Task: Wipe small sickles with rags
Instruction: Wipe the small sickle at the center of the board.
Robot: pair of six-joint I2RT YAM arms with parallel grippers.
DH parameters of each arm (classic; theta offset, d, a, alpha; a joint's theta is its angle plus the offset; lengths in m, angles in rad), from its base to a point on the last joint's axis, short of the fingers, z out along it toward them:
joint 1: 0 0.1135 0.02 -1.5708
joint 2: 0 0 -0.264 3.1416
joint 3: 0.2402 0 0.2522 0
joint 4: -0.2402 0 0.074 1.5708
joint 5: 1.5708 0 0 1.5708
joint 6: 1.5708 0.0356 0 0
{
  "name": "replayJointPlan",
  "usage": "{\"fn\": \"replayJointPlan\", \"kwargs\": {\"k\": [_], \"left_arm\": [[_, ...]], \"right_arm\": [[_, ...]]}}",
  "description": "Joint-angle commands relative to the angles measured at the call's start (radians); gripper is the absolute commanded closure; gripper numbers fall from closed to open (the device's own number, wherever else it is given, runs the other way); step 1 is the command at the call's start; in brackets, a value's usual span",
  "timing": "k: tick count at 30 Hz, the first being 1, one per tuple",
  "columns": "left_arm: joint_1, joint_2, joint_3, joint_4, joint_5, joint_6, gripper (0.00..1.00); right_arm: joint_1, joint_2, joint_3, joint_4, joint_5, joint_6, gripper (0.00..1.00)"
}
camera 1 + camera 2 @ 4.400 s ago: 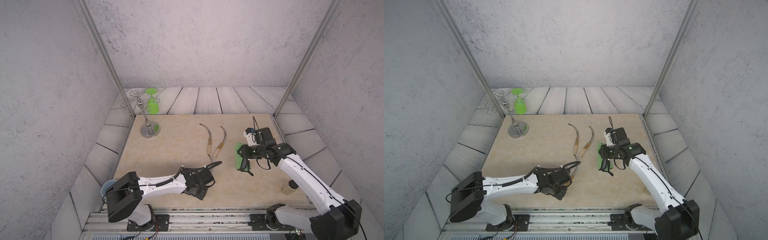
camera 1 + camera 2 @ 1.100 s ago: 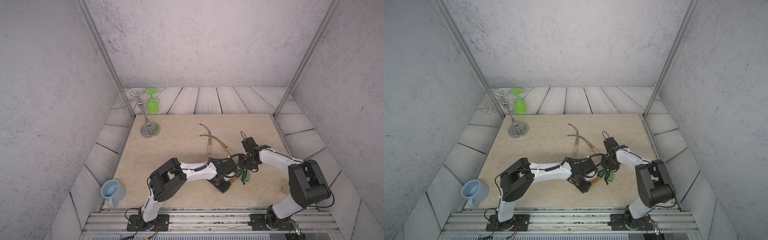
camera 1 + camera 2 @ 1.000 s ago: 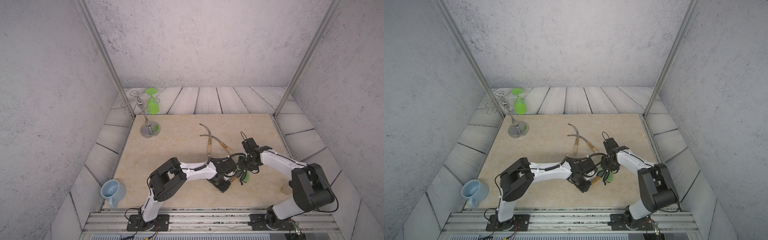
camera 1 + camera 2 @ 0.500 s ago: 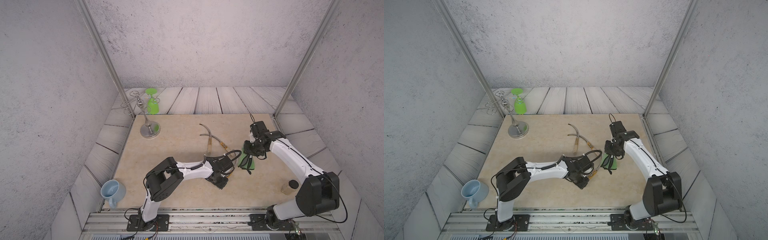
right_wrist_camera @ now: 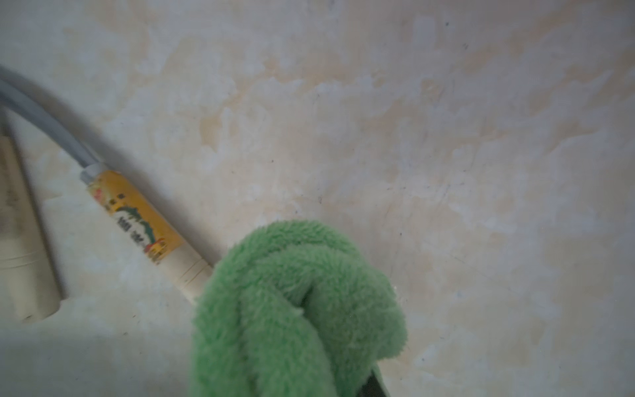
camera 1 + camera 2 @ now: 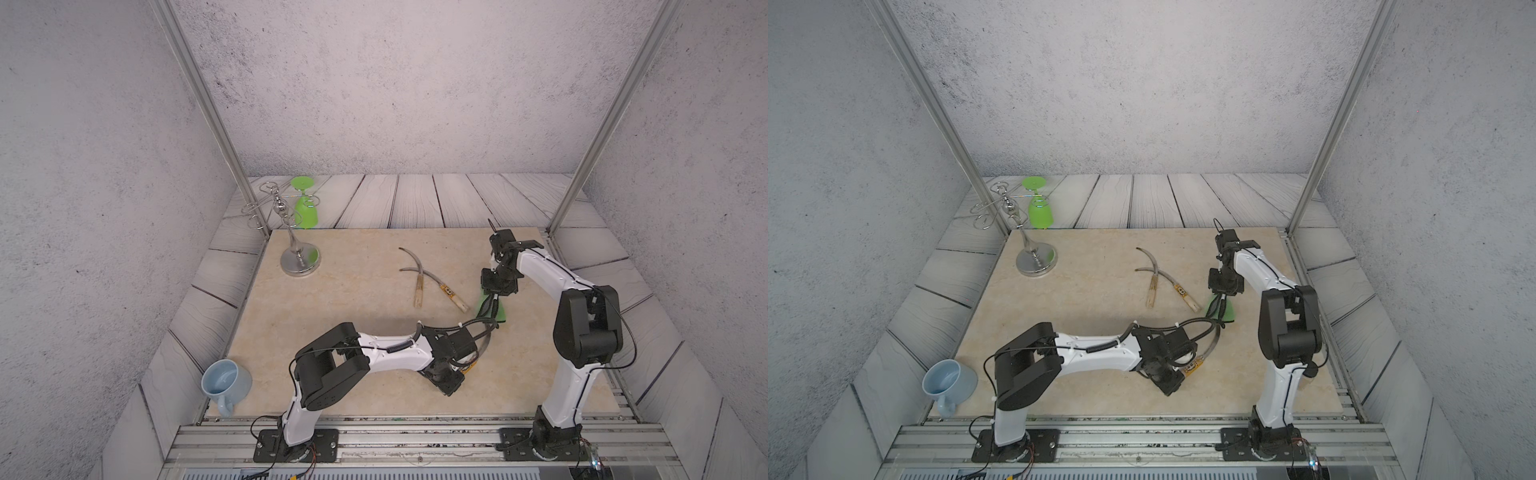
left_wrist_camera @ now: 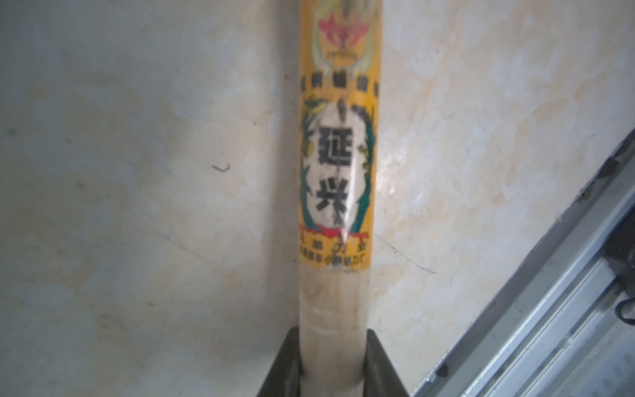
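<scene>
Plainly, the work is split between the arms: one holds the tool, the other the cloth. The left gripper (image 7: 332, 373) is clenched on the bare wooden butt of a small sickle (image 7: 336, 165), below its orange label band, so the label and the metal stay free of the jaws. In both top views this held sickle sits well to the near side of the crossed pair, and its grey blade (image 6: 485, 343) curves up and away from the wrist. I judge it is offered that way so the cloth can reach the steel without fouling the arm. Whether its handle rests on the beige mat (image 6: 332, 316) or hangs just above it cannot be told.

The right gripper (image 6: 495, 286) is clamped on the upper end of the green fuzzy rag (image 6: 492, 311). The rag hangs bunched beneath it, just beside the butt of the labelled sickle (image 6: 451, 293) in the crossed pair. A pinch at one end probably leaves a loose fold free to drape over a thin blade. The rag's lower edge is near the held blade's tip, but contact cannot be made out.

The labelled sickle and the plain-handled sickle (image 6: 417, 291) lie flat with their blades crossed, touched by neither gripper. They give no sign of whether they have been wiped.
</scene>
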Motion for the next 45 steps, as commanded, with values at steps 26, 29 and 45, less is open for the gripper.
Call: {"fn": "replayJointPlan", "kwargs": {"k": [26,29,45], "left_arm": [[0.037,0.063,0.09,-0.028,-0.081,-0.054,1.0],[0.047,0.071,0.106,-0.026,-0.079,-0.047,1.0],[0.054,0.071,0.101,-0.015,-0.056,-0.022,1.0]], "right_arm": [[0.04,-0.11,-0.398,-0.03,-0.043,-0.039,0.71],[0.059,-0.142,-0.442,-0.023,-0.058,-0.027,0.71],[0.112,-0.465,-0.566,-0.033,-0.148,0.035,0.7]]}}
